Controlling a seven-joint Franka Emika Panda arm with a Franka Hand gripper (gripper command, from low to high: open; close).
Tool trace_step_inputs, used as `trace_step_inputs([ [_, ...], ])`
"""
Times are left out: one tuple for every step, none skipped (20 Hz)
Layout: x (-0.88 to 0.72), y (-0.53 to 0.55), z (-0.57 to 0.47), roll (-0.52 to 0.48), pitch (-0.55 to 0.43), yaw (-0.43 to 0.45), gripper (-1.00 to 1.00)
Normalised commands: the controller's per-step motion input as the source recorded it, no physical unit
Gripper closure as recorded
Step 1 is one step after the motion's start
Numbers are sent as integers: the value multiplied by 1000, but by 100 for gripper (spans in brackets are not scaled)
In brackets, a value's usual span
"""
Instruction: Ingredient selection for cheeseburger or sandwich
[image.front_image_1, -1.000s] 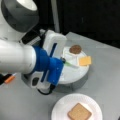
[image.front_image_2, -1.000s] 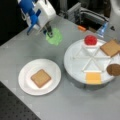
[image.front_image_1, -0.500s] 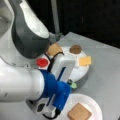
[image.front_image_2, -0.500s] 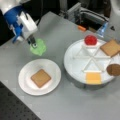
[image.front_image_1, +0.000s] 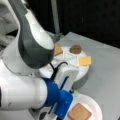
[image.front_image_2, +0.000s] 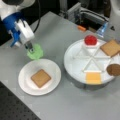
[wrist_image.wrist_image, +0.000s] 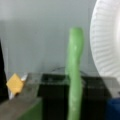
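My gripper (image.front_image_2: 30, 49) is shut on the edge of the green lettuce disc (image.front_image_2: 35, 53), which hangs well above the table beside the upper left rim of the white paper plate (image.front_image_2: 26, 75). One toast square (image.front_image_2: 40, 78) lies alone on that plate. The round divided tray (image.front_image_2: 75, 63) holds the red tomato (image.front_image_2: 90, 40), a second toast (image.front_image_2: 111, 47), the brown patty (image.front_image_2: 113, 69) and the yellow cheese (image.front_image_2: 93, 78). In the wrist view the lettuce (wrist_image.wrist_image: 75, 75) shows edge-on next to the plate (wrist_image.wrist_image: 107, 42). In a front view my arm hides most of the lettuce (image.front_image_1: 75, 93).
A small orange object (image.front_image_2: 81, 28) and grey equipment (image.front_image_2: 82, 12) sit behind the tray. A dark perforated board (image.front_image_2: 10, 107) borders the table at a front view's bottom left. The arm's blue mount (image.front_image_1: 62, 105) hangs over the plate's (image.front_image_1: 96, 110) edge.
The gripper has carried the lettuce down and nearer to the paper plate. The pieces on the tray and the toast on the plate have not moved.
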Motion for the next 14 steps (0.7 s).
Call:
trace_step_inputs([
  [289, -143, -275, 127, -39, 112, 100],
  [278, -159, -244, 137, -48, 118, 100],
  [273, -177, -213, 148, -59, 123, 100],
  [271, -192, -191, 163, -72, 132, 100],
  [270, -205, -183, 176, -77, 138, 100],
  [269, -210, -161, 180, -77, 135, 100],
  [275, -218, -145, 205, -70, 157, 100],
  [279, -220, -125, 211, -67, 157, 100],
  [287, -214, -119, 228, -71, 169, 100],
  [297, -204, -117, 239, -77, 164, 100],
  [307, -193, -122, 250, -83, 160, 100],
  [314, -184, -113, 253, -83, 154, 100],
  [320, -173, -114, 258, -106, 149, 100],
  [327, -170, -113, 263, -119, 150, 100],
])
